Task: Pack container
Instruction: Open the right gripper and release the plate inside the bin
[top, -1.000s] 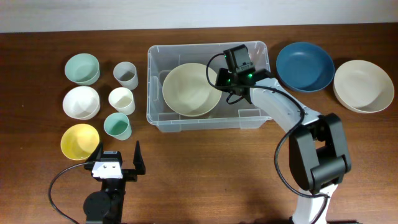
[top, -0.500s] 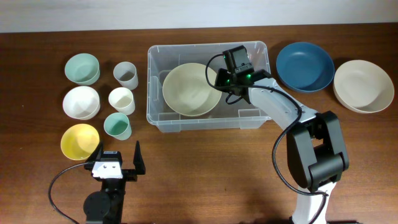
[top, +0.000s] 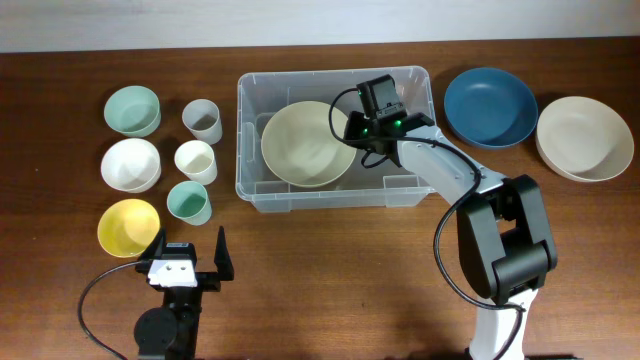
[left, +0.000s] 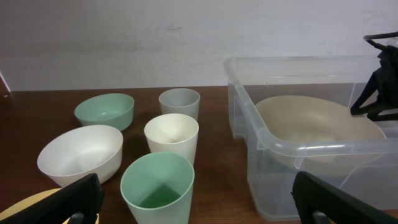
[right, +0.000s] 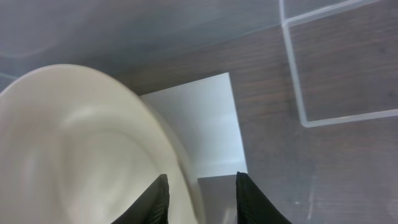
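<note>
The container (top: 246, 150) is a large clear bin at the table's top middle, also in the left wrist view (left: 311, 152). A cream bowl (top: 305, 143) lies in its left half. My right gripper (top: 352, 130) reaches down into the bin at the bowl's right rim. In the right wrist view its jaws (right: 202, 177) straddle that rim of the bowl (right: 74, 143), one finger over the inside and one outside. A gap shows beside the rim, so it stands open. The container's white label (right: 193, 118) lies below. My left gripper (top: 190, 252) rests wide open near the front edge, holding nothing.
Left of the bin stand a grey cup (top: 202, 120), a cream cup (top: 195, 160), a green cup (top: 188, 203), and green (top: 132, 109), white (top: 131, 164) and yellow (top: 128, 227) bowls. A blue bowl (top: 490, 105) and a cream bowl (top: 585, 137) sit to the right.
</note>
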